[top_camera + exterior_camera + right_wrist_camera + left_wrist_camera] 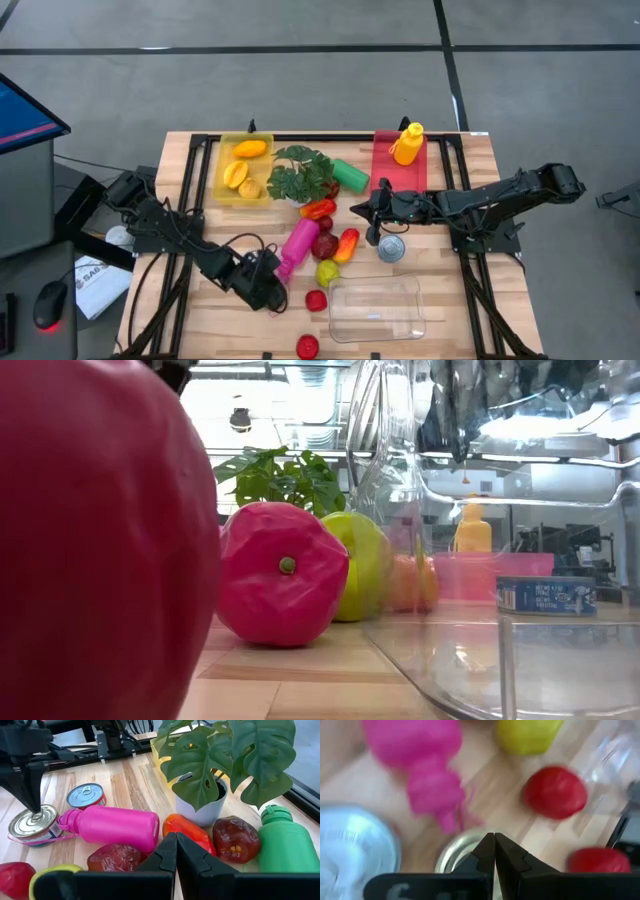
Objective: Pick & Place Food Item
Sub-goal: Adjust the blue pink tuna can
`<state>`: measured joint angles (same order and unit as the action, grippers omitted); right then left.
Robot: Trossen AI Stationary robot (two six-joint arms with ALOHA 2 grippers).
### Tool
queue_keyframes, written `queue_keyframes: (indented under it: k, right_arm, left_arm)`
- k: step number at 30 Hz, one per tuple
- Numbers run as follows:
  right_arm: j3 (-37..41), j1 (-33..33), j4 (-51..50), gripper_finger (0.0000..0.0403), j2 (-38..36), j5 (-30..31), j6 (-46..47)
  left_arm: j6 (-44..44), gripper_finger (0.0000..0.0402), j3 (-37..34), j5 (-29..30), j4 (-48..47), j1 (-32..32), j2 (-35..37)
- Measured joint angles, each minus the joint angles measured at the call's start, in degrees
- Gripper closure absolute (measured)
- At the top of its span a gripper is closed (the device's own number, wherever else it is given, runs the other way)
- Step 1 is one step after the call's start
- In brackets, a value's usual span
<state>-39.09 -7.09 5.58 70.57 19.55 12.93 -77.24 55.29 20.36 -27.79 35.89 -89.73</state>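
A silver can [34,824] is beside the cap of a lying pink bottle [117,827]. A second can [86,795] with a blue lid stands just beyond it. My left gripper [34,809] is shut and points steeply down at the silver can's lid; the left wrist view shows the can's rim [451,851] under the fingertips [494,837]. My right gripper [176,839] is shut and hovers over a red pepper [187,831] and two dark red fruits [236,839], near the potted plant [300,172]. A green apple [327,271] and a red fruit [316,300] lie nearby. My left gripper is above the silver can's lid with its shut fingertips at the lid's middle. I cannot tell whether the tips touch the lid or stand just over it, nor whether they hold the can up off the table.
A clear plastic container [375,308] stands near the front edge, with another can [390,248] behind it. A yellow tray [243,170] with fruit and a red tray [385,165] with a yellow bottle [407,143] sit at the back. A green bottle [350,174] lies beside the plant.
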Motion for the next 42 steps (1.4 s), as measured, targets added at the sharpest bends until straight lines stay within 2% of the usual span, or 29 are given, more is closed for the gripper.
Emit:
queue_keyframes:
  k: [5,9,14,20,26,42]
  right_arm:
    - [0.0,0.0,0.0,0.0401,0.0,0.0,0.0]
    - [0.0,0.0,0.0,0.0401,0.0,0.0,0.0]
    - [0.0,0.0,0.0,0.0401,0.0,0.0,0.0]
    - [0.0,0.0,0.0,0.0401,0.0,0.0,0.1]
    - [0.0,0.0,0.0,0.0401,0.0,0.0,0.2]
    - [0.0,0.0,0.0,0.0401,0.0,0.0,0.2]
  left_arm:
    - [-5.6,0.0401,0.0,-4.4,-4.1,1.9,0.0]
    - [-6.2,0.0401,0.0,-9.0,-6.5,2.5,0.0]
    - [-7.2,0.0401,0.0,-11.6,-7.3,2.5,0.0]
    - [-7.1,0.0401,-1.4,-8.6,-5.3,2.8,0.0]
    - [-7.3,0.0401,-4.5,-9.0,-0.3,2.8,0.0]
    - [-8.8,0.0401,-4.5,-30.0,-2.0,2.8,0.0]
